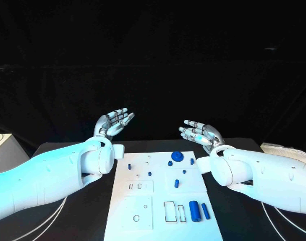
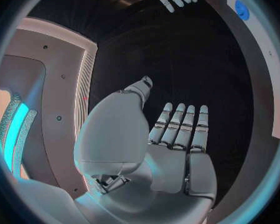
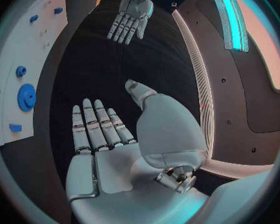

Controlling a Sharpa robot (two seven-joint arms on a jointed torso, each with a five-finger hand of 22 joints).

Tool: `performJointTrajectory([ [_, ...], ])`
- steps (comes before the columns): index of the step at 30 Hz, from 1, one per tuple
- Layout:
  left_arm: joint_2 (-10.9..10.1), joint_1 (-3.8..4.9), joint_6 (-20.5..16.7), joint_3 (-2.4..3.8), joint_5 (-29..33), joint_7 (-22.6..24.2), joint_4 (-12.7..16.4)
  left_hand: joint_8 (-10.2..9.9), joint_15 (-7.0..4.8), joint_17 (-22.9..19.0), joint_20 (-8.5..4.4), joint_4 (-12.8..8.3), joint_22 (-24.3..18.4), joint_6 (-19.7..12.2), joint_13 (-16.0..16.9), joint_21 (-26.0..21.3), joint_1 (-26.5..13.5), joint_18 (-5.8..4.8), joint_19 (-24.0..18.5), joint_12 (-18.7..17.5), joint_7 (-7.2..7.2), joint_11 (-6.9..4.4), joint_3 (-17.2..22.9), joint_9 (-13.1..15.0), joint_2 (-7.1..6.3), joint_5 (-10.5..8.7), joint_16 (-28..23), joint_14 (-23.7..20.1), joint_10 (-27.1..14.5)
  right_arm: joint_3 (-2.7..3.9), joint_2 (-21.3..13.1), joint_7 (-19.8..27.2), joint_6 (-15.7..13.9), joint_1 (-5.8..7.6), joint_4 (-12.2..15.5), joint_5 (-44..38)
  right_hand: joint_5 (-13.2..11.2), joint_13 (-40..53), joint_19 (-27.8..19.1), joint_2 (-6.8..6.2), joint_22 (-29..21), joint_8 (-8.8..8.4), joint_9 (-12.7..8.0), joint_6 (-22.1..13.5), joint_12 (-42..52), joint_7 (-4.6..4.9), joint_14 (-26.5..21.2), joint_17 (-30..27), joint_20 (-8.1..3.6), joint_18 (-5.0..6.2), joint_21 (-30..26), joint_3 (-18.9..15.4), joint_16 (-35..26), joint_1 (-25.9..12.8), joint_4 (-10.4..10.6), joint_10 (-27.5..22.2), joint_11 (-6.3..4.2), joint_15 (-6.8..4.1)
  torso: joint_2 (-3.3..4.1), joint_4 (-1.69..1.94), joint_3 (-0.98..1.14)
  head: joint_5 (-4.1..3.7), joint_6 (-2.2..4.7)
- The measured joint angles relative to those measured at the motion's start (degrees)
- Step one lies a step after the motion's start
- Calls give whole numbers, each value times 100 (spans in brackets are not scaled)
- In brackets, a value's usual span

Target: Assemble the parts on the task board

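White plastic makes up the task board, which lies flat in the middle of the black counter with small blue parts spread over it. At the left, the left hand is raised above the far left corner of the board, palm inward, fingers wide and straight, holding nothing. On the board itself, a round blue gear sits at the far end, with small pegs just beside it; toward the near right lie a thick blue cylinder and a slimmer blue bar, side by side. These pieces look like hard, light, smooth plastic, so they should be stiff but apt to slip or roll. The cylinder is probably best pinched across its middle, the gear by its rim. At the right, the right hand hovers beyond the far right corner, likewise spread and empty.
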Motion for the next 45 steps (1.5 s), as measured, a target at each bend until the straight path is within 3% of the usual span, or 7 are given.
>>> performJointTrajectory([
  [7,39,35,314,-15,90,71,-99,179,-106,284,25,-8,183,577,95,404,233,226,1273,217,52,-3,106,125,0,23,456,1604,1312,-150,75,-181,610,140,-196,-70,0,35,844,-40,100,161,97,726,47,81,696,93,13,175,226,200,181,385,-199,702,-54,-88,1,0,0,0,-1],
  [13,-460,60,608,17,4,0,317,445,-390,573,-57,-158,341,1396,122,848,192,449,2026,419,187,-226,335,278,42,23,943,2505,2169,-116,-52,-306,701,375,-610,-1748,0,43,1652,-185,186,378,223,1658,75,227,1400,199,-47,265,515,509,416,601,-470,1452,-211,-271,97,-17,5,8,-159],
  [20,-937,88,847,55,-220,-188,1138,609,-706,1023,-374,-393,570,1817,125,1355,268,449,2626,488,233,-470,840,330,-80,23,1521,3227,2890,-117,-104,-585,782,577,-436,-3645,0,43,2330,-304,323,546,324,2278,75,381,2183,410,-258,265,895,791,724,719,-648,2096,-385,-524,283,-6,0,-32,-141],
  [34,-1689,140,1146,84,-745,-521,2261,596,-961,2680,-812,-969,1893,2048,110,3414,-145,448,2791,133,145,-615,1285,335,-220,50,3819,3378,3357,-101,-266,-1502,1009,954,-36,-6567,0,56,3337,-310,1691,595,468,2960,75,93,4065,1807,-987,265,3072,525,2345,832,-828,2953,-783,-1121,702,121,-47,-152,-91],
  [38,-1758,146,1206,89,-850,-574,2422,574,-998,3102,-828,-1036,2388,2071,171,4179,-271,448,2746,173,122,-674,1352,360,-256,50,4590,3404,3526,-108,-274,-1969,1119,965,160,-7327,17,78,3501,-449,2068,549,525,3054,75,12,4265,2484,-1086,264,3599,565,3251,738,-788,3107,-866,-1215,808,150,-63,-191,-83],
  [41,-1802,146,1249,90,-922,-602,2511,553,-1025,3322,-828,-1066,2663,2071,222,4603,-330,448,2746,184,122,-684,1382,375,-239,50,4974,3376,3534,-113,-259,-2327,1183,958,257,-7845,68,106,3848,-762,2499,483,648,3137,75,-70,4397,4349,-1152,266,4177,724,5384,498,-611,3217,-917,-1291,881,176,-76,-227,-76],
  [45,-1853,146,1290,91,-991,-627,2579,553,-1025,3438,-828,-1082,2854,2070,263,4918,-366,448,2746,216,122,-684,1399,382,-276,50,5218,3376,3534,-123,-230,-2702,1219,930,294,-8365,111,117,4073,-936,2827,449,694,3131,75,-75,4397,5028,-1127,265,4436,713,6103,351,-493,3103,-942,-1291,974,204,-90,-265,-72],
])
